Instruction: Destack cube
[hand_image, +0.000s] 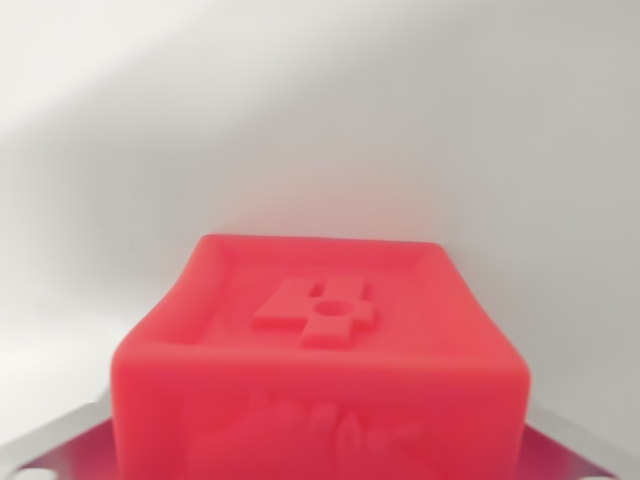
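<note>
A red cube (320, 340) fills the lower middle of the wrist view, very close to the camera. Its top face has a raised rim and a raised "4"; its near face carries a blurred relief pattern. Grey metal parts of my gripper (320, 455) show at both lower corners, lying flush against the cube's left and right sides, so the gripper is shut on the cube. The fingertips are hidden by the cube. No second cube is visible; whatever is under the red cube is hidden.
A plain white surface (320, 120) lies beyond the cube, with a soft grey shadow around the cube's far edge. Nothing else shows on it.
</note>
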